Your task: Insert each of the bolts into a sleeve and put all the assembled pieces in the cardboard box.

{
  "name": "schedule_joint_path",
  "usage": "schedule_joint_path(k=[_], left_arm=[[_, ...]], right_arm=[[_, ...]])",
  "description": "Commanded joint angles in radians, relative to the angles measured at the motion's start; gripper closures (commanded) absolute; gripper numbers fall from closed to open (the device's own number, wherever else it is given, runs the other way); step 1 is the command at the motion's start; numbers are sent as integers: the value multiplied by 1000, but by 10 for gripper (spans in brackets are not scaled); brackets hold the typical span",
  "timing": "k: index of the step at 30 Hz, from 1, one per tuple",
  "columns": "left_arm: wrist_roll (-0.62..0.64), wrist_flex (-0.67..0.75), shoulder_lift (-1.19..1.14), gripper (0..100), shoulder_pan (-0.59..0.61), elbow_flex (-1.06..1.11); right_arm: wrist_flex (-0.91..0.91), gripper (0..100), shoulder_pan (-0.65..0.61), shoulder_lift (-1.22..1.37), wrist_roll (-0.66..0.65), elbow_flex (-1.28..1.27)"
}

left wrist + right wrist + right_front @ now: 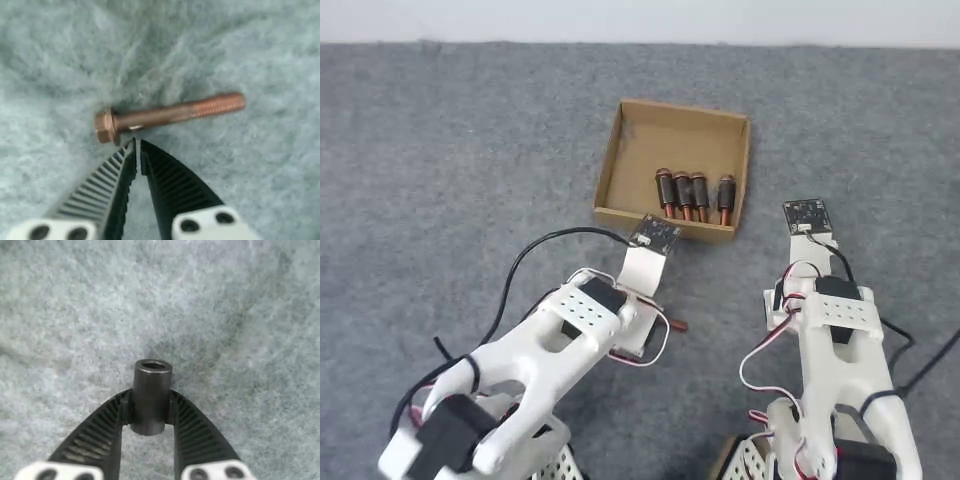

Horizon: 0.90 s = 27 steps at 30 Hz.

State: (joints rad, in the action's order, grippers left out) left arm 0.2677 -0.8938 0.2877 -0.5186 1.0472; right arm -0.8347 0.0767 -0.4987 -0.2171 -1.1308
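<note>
With left end effector (pixel 136 146) pinched together, empty, just beside the bolt (pixel 167 115) lying seemingly mid-desk and right end effector (pixel 150 400) clamped on the sleeve (pixel 152 382), closed tips could nudge the bolt rolling away.

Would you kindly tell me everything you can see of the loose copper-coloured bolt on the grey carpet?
The copper-coloured metal bolt has a hexagonal flanged head, a smooth shank and a threaded tip. It lies flat on the grey carpet, with nothing fitted on it. The left gripper, shut, points at it close by the head; contact cannot be told.
</note>
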Motion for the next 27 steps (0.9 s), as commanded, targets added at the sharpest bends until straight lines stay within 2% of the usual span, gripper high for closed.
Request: schedule_joint_path(k=[1,5,9,14,20,27], left_arm=[[14,52,0,989,9,-50],[20,155,0,989,81,-50],[129,269,-2,989,149,-51],[245,377,-14,989,158,-27],[247,371,54,989,157,-21],[264,201,269,981,152,-18]], right_arm=[[10,991,1,-38,-9,5],[10,991,1,-38,-9,5],[8,991,1,-38,-9,5],[8,991,1,-38,-9,5],[8,991,2,-38,-11,5],[8,991,2,-38,-14,5]])
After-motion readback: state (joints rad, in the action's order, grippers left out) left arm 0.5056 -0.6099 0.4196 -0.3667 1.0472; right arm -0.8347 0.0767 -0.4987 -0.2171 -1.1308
